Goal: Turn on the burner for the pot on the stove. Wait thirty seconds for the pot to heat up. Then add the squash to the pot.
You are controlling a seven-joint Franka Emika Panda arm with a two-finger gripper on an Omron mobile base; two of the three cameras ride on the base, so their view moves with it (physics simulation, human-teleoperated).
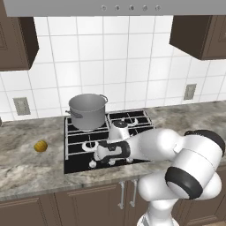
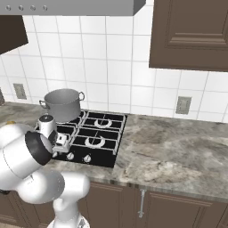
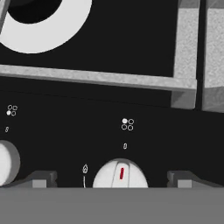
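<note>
The grey pot [image 1: 88,110] [image 2: 63,104] stands on the back left grate of the black stove [image 1: 137,128] [image 2: 100,153]; it hides the burner beneath it. On the counter left of the stove lies the yellow-orange squash [image 1: 40,146]. My gripper [image 1: 100,159] [image 2: 60,149] [image 3: 113,180] hangs low over the front knob row, open. In the hand view a silver knob with a red mark [image 3: 120,175] sits between the two fingertips [image 3: 41,179], apart from both. The four-dot sign above that knob has its upper left dot filled.
Another knob [image 3: 6,161] shows at the left edge of the hand view, below a silver burner ring [image 3: 43,30] and a grate bar [image 3: 100,77]. More knobs [image 1: 129,160] [image 2: 87,158] line the stove's front. Marble counter [image 2: 169,151] stretches to the right.
</note>
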